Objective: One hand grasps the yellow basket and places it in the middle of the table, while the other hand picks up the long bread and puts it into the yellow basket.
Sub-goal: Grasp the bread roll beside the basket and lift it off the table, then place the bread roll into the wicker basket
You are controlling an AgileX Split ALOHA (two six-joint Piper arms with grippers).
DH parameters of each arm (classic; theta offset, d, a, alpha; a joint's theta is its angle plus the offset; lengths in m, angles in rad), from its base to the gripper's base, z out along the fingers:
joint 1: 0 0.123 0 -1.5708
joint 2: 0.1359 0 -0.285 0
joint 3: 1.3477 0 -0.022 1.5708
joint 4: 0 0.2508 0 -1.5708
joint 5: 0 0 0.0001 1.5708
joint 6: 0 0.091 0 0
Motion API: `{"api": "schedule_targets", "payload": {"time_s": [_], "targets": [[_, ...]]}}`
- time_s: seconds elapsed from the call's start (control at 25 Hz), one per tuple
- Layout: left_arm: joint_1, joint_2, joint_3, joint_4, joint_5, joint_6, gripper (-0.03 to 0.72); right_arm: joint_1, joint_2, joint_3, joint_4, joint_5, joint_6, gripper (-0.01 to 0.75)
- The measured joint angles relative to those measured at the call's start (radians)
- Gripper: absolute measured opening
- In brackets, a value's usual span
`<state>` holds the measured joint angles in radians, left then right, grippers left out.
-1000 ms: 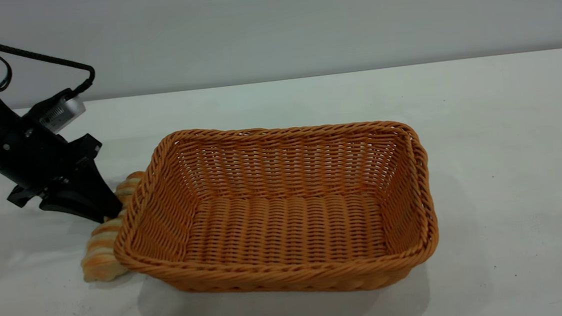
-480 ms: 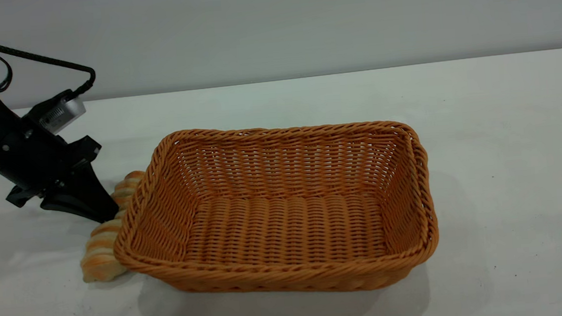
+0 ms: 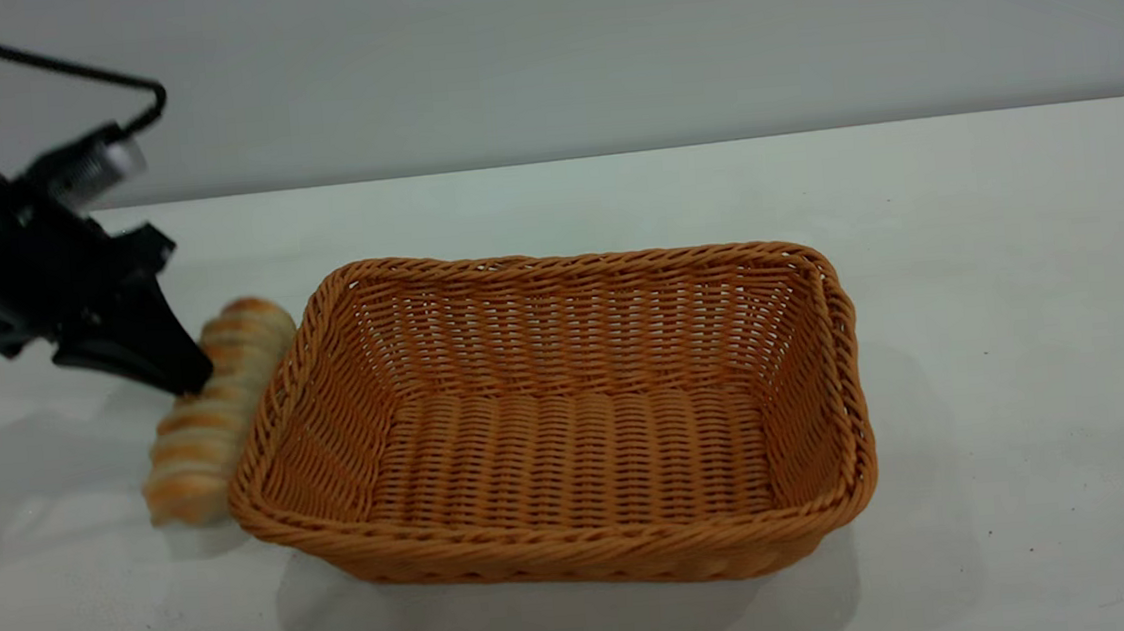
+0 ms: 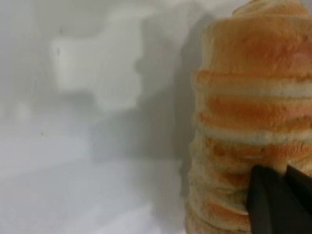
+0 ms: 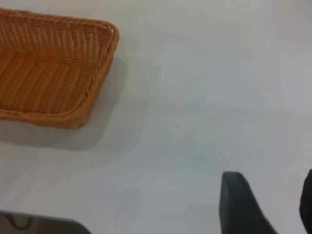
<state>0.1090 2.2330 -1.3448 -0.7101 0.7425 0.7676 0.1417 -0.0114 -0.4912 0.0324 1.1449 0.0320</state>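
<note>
Ridged long bread beside yellow basket

A plain pale grey wall runs behind the scene, meeting the far edge along a straight, level line. It is bare and evenly lit. A dark strip shows at one corner of the right wrist view, too dim to identify.

The left gripper has risen — the long bread lifted with it, tilted.

Frontal exterior view, two close wrist views
</note>
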Motion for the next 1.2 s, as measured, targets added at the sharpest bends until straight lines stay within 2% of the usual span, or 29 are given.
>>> {"api": "schedule_targets", "payload": {"time_s": [0.64,0.84,1.0,1.2], "targets": [[0.000,-0.246,0.001,0.116,0.064,-0.071,0.003,0.000,0.000,0.000,-0.002,0.000,-0.001,0.341],[-0.008,-0.270,-0.051,0.064,0.176,-0.018,0.003,0.000,0.000,0.000,-0.003,0.005,-0.008,0.341],[-0.083,-0.270,-0.141,0.086,0.241,-0.011,0.003,0.000,0.000,0.000,-0.003,0.017,-0.012,0.341],[-0.246,-0.256,-0.275,0.229,0.323,-0.059,0.003,0.000,0.000,0.000,-0.002,0.019,-0.013,0.341]]}}
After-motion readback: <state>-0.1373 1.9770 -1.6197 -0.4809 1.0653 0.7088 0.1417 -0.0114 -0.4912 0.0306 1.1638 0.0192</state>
